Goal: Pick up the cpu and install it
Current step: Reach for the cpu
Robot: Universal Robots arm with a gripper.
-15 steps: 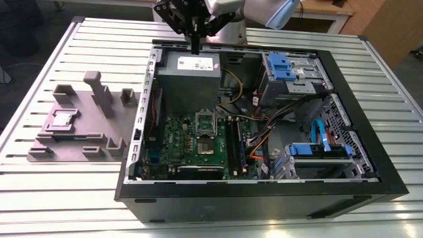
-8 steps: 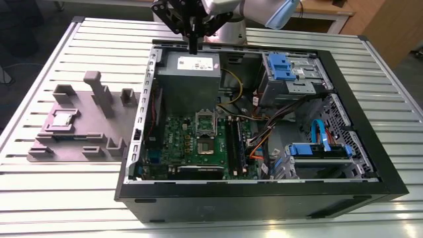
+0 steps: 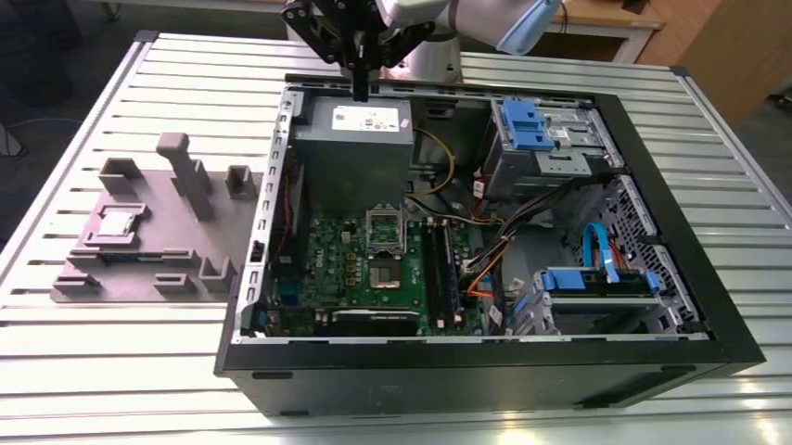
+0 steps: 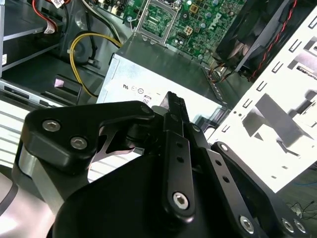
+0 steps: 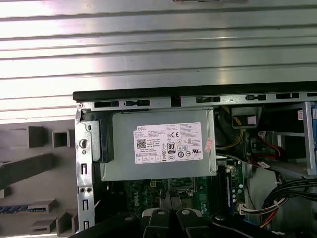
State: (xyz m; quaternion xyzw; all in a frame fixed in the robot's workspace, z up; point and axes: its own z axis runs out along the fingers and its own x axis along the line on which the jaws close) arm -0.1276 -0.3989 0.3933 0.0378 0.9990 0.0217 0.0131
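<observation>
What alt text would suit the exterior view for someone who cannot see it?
A robot arm's shut gripper hangs over the power supply of an open computer case on a slatted table. The cpu lies in a grey fixture tray at the exterior view's left.

Identify the arm (image 3: 424, 13) by its pale silver-grey tubular body and its light blue joint cap (image 3: 526, 28). The gripper (image 3: 360, 92) is matte black: flat linkage bars with rounded ends, narrowing to slim fingers (image 4: 176, 114). In the second wrist view, you see silver hex-socket screws (image 4: 180, 200) seated at the linkage pivots, and a brushed silver-grey wrist collar (image 4: 30, 173) behind the black housing.
</observation>
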